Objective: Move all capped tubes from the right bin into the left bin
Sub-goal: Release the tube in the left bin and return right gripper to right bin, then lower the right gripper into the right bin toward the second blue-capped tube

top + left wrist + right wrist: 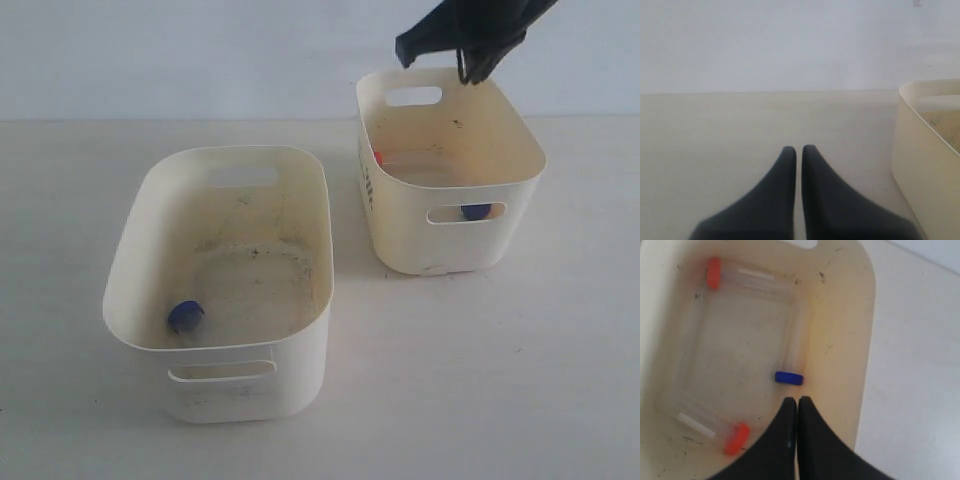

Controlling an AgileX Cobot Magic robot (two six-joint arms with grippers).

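The right pincer (798, 399), pressed together above the narrow cream plastic bin (851, 315), should first spread, then descend across the middle of the clear blue-capped tube (793, 340).

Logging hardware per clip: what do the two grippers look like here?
Left gripper and right gripper look alike: matte black fingers, broad at the base, tapering in a curve to rounded tips. No markings or cables show.
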